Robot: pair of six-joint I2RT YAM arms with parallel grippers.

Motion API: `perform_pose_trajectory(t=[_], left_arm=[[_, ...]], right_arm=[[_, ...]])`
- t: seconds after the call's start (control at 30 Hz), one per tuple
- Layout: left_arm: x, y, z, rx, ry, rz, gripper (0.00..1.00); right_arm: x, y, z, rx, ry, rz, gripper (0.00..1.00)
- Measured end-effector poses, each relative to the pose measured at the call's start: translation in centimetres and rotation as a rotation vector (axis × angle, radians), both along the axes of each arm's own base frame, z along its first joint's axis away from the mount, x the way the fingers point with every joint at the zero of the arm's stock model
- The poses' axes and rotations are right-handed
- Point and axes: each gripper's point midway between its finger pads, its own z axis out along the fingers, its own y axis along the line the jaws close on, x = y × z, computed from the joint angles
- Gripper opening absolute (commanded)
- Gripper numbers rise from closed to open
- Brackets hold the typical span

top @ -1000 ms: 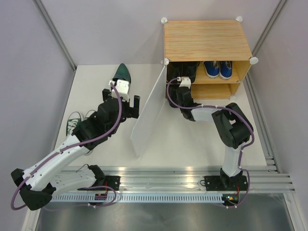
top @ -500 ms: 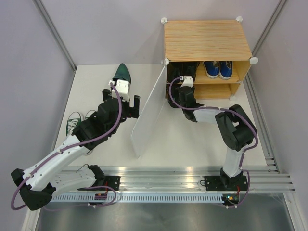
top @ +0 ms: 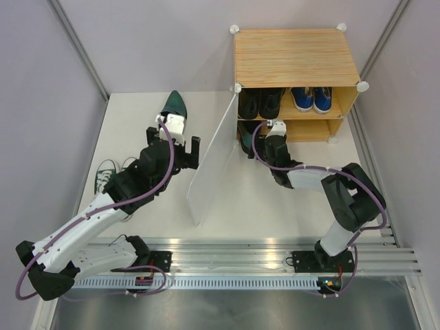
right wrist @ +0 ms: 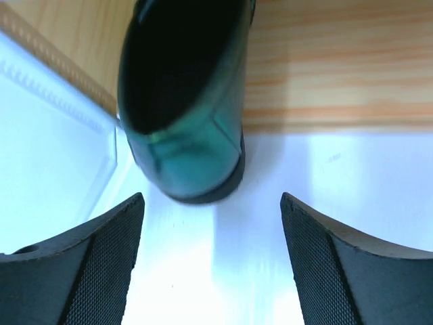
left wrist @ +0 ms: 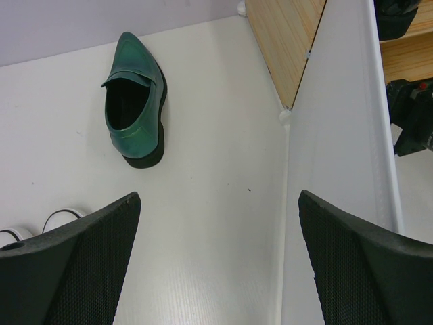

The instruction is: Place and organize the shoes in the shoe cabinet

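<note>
The shoe cabinet (top: pixel 295 58) stands at the back right with its translucent door (top: pixel 212 161) swung open. Its upper shelf holds black dress shoes (top: pixel 260 102) and blue sneakers (top: pixel 311 98). One dark green pointed shoe (right wrist: pixel 186 115) lies at the left of the lower shelf, heel sticking out. My right gripper (right wrist: pixel 212 210) is open just behind that heel, touching nothing. The other dark green shoe (left wrist: pixel 133 115) lies on the table ahead of my open, empty left gripper (left wrist: pixel 218 196). Green white-toed sneakers (top: pixel 113 173) sit at the table's left edge, partly under my left arm.
The open door (left wrist: pixel 338 135) stands just right of my left gripper, between the two arms. The cabinet's wooden side (left wrist: pixel 287 40) lies beyond it. Grey walls close in the table on the left, back and right.
My right gripper has opened and drawn back out of the lower shelf to the right, leaving the dark green shoe there. The left arm has not moved.
</note>
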Motion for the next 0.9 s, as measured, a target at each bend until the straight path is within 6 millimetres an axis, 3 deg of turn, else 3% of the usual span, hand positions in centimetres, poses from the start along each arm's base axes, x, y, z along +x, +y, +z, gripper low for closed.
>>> perform_pose_trajectory(t=[0.17, 0.33, 0.53, 0.9], left_arm=[[0.0, 0.0, 0.0, 0.000, 0.000, -0.001, 1.00], [0.0, 0.0, 0.0, 0.000, 0.000, -0.001, 1.00], [0.0, 0.0, 0.0, 0.000, 0.000, -0.001, 1.00], [0.0, 0.0, 0.0, 0.008, -0.002, -0.003, 1.00]], right_arm=[[-2.0, -0.4, -1.0, 0.030, 0.024, 0.011, 0.62], [-2.2, 0.1, -1.8, 0.054, 0.038, 0.029, 0.43], [-0.9, 1.0, -3.9, 0.037, 0.074, 0.038, 0.39], [3.1, 3.0, -3.3, 0.009, 0.047, 0.041, 0.32]])
